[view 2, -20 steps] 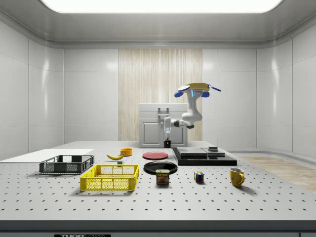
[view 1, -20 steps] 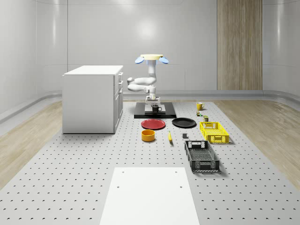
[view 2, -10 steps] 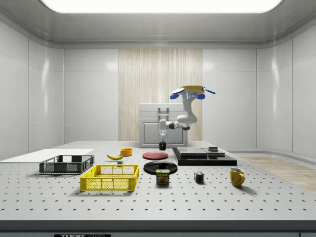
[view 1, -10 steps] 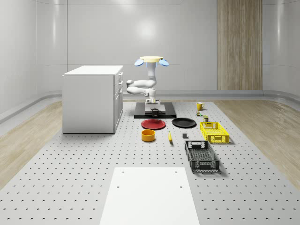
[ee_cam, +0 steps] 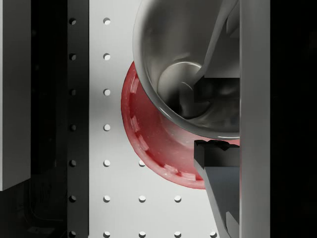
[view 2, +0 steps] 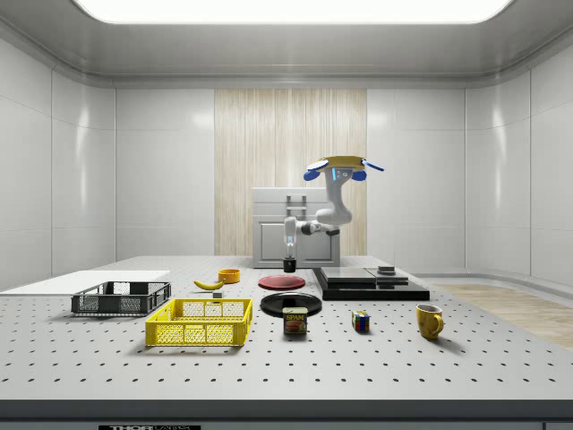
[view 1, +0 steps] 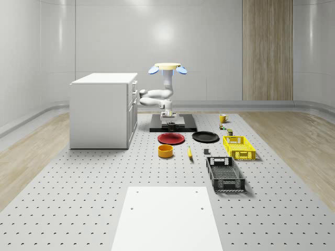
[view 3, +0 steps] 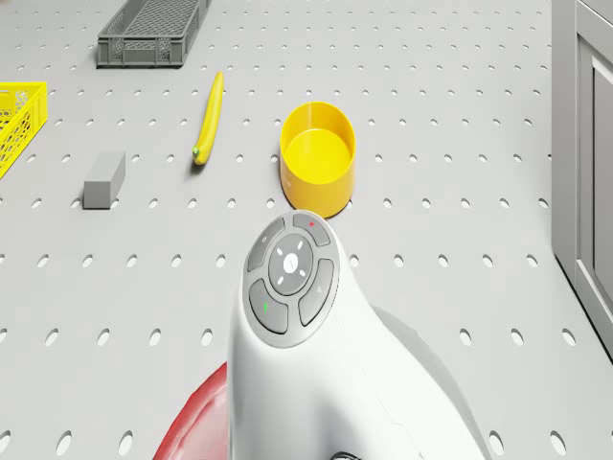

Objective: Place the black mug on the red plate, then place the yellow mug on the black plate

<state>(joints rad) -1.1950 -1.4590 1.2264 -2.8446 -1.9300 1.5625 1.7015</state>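
We see the drone (view 1: 167,67) hovering in the air above the black platform (view 1: 184,125) at the far end of the counter (view 1: 78,178), with the white cabinet (view 1: 102,110) off to the whole-scene view's left of it. Its arm (view 1: 157,95) folds down and forward so that the tool (view 1: 170,122) hangs in front of the platform, above the red plate (view 1: 171,138).

The tool has hold of the black mug (view 1: 170,125): in the wrist view one finger (ee_cam: 218,64) reaches down inside the mug (ee_cam: 185,64) and the other finger (ee_cam: 220,173) presses against its outer wall, so the jaws are closed on the rim. From that same view the red plate (ee_cam: 148,144) lies below the mug, partly under it and partly out to one side. In the side view the mug (view 2: 289,265) hangs clear above the plate (view 2: 282,281), not touching it.

In front of the tool, beyond the red plate, sits the yellow bowl (view 1: 166,151), with the banana (view 1: 189,152) just beside it and a small grey block (view 1: 206,152) further along. To the whole-scene view's right of the tool lies the black plate (view 1: 205,137), next to the red one. Further that way we find the yellow crate (view 1: 239,147) and, nearer the camera, the dark grey crate (view 1: 225,174). The yellow mug (view 1: 223,118) stands well apart from the tool, on the counter behind the yellow crate, with a can (view 2: 295,321) and a colored cube (view 2: 360,321) near it.
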